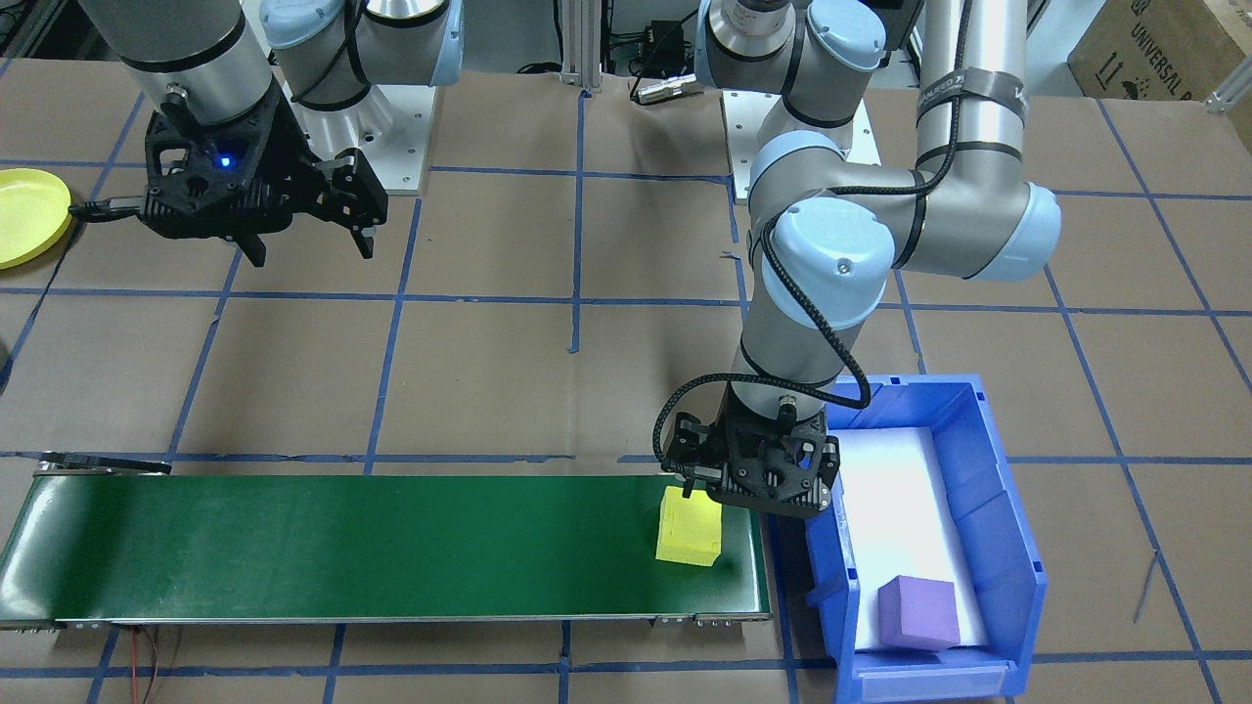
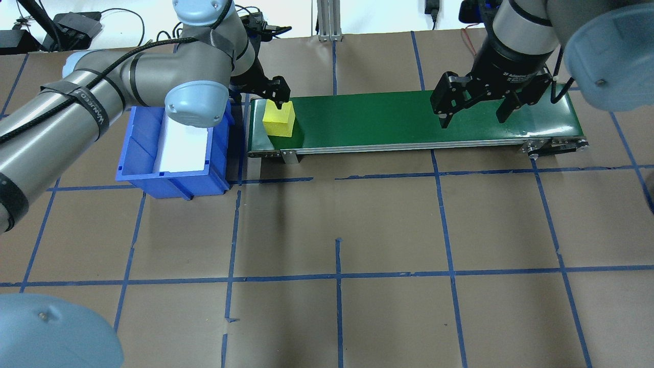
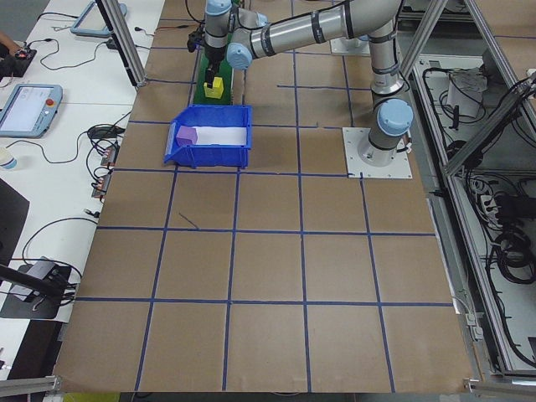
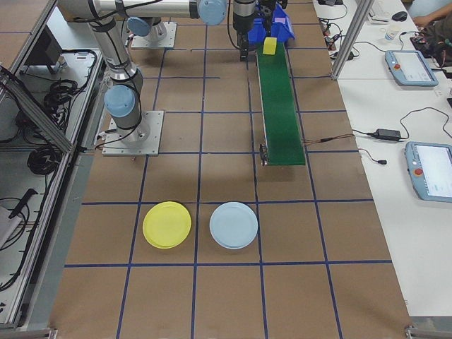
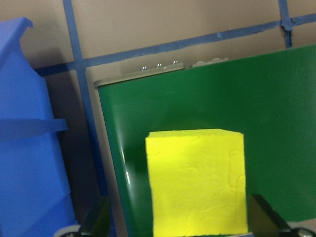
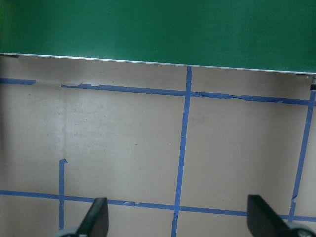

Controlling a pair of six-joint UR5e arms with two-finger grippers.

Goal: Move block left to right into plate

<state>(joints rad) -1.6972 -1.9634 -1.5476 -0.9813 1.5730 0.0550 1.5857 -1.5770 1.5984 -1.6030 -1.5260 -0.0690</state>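
Observation:
A yellow foam block [image 1: 690, 533] sits on the green conveyor belt [image 1: 342, 548] at the end beside the blue bin [image 1: 1007, 548]. My left gripper [image 2: 278, 102] is low over the block. In the left wrist view its fingers [image 5: 261, 219] stand open on either side of the block [image 5: 197, 182], not closed on it. My right gripper [image 2: 472, 118] hangs open and empty by the belt's other end, over bare table in its wrist view. The yellow plate [image 1: 29, 215] lies well in from the table's edge beyond the right arm, also seen as the yellow plate [image 4: 167, 224].
A purple block [image 1: 917, 613] lies on white foam inside the blue bin. A pale blue plate [image 4: 234, 225] sits next to the yellow one. Blue tape lines grid the brown table. Cables and tablets lie on the side benches.

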